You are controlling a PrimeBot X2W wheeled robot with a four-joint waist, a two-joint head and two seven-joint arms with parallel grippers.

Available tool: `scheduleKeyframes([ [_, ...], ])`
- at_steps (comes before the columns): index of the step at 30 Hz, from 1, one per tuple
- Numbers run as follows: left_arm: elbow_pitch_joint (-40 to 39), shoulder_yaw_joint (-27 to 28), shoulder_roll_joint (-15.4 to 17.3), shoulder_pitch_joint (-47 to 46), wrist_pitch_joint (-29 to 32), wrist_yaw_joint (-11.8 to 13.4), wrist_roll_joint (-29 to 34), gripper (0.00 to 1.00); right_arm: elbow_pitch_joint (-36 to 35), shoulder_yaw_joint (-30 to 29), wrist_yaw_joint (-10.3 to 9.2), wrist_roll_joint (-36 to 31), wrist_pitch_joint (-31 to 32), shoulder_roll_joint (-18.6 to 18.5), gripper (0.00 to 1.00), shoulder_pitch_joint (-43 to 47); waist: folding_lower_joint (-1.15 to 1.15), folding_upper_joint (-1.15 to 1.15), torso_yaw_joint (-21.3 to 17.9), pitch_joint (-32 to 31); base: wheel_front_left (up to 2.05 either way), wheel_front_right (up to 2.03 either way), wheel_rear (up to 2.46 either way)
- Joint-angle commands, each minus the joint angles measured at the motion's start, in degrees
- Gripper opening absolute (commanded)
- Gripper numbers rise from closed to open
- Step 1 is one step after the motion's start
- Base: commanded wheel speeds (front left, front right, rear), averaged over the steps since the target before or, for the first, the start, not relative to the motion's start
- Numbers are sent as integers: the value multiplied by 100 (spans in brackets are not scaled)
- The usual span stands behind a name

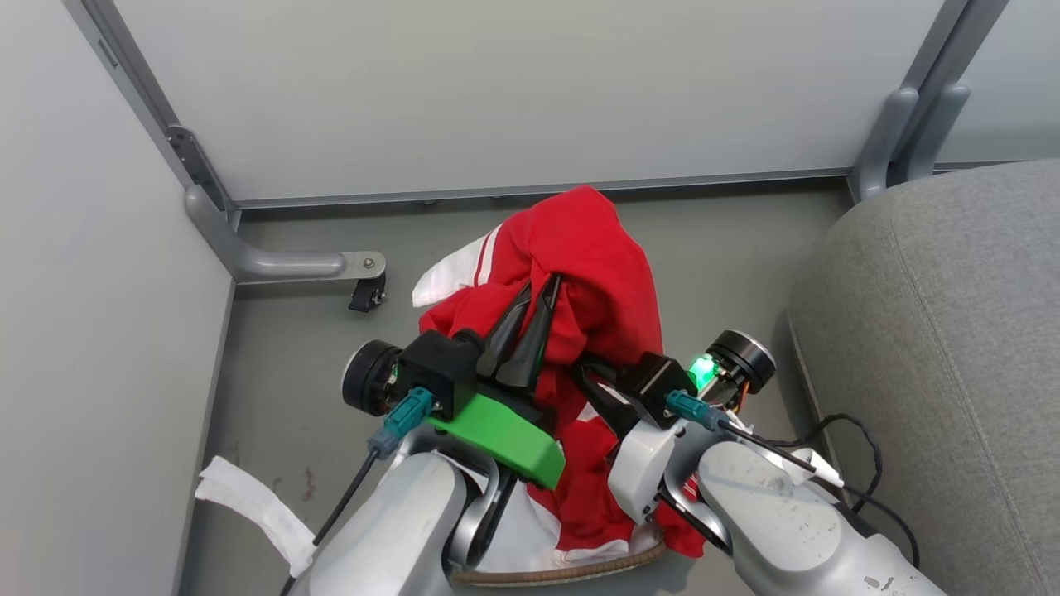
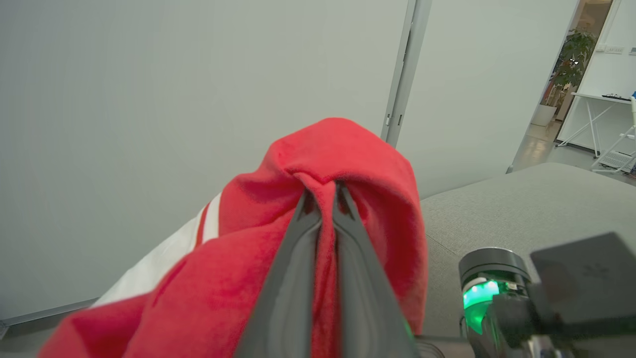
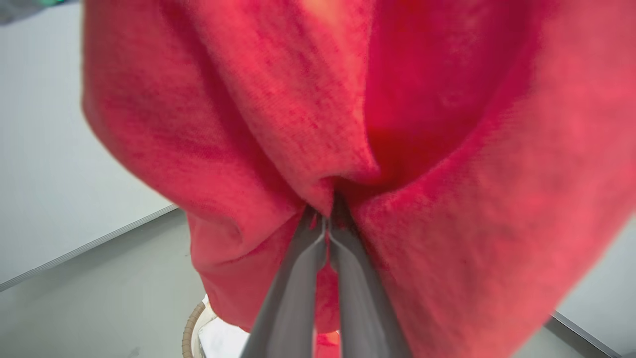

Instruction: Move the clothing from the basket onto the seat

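Head view: fuzzy red fleece clothing (image 1: 596, 273) with white stripes, held bunched over woven-rim basket (image 1: 563, 571), beside grey upholstered seat (image 1: 952, 348). Left gripper (image 1: 542, 283) and right gripper (image 3: 325, 214) both clamped on its folds.

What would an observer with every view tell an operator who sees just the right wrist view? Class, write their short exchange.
Operator: My right gripper pinches the clothing. Is the other arm holding it too?
Observer: Yes, the left gripper is shut on the clothing's raised peak.
Operator: Where is the seat?
Observer: The seat lies to the robot's right, beyond the right arm.
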Motion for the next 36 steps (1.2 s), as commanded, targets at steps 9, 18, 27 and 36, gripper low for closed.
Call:
scheduleKeyframes([
  [9,94,283,15,55,-7,96,285,100,-455,-51,-7,68,-9,-23,0,165,0,0,-602,124,0,0,0],
  [18,328,726,15,175,-6,-31,555,100,-865,-177,-8,24,-11,-20,0,462,0,0,-1671,178,0,0,0],
  [27,406,1176,16,412,-6,-207,702,100,-1088,-437,-7,-68,-11,-18,0,837,0,0,-2831,149,0,0,0],
  [36,427,1286,18,601,-6,-296,788,100,-1338,-762,-7,-126,-10,-20,0,1146,0,0,-3701,105,0,0,0],
])
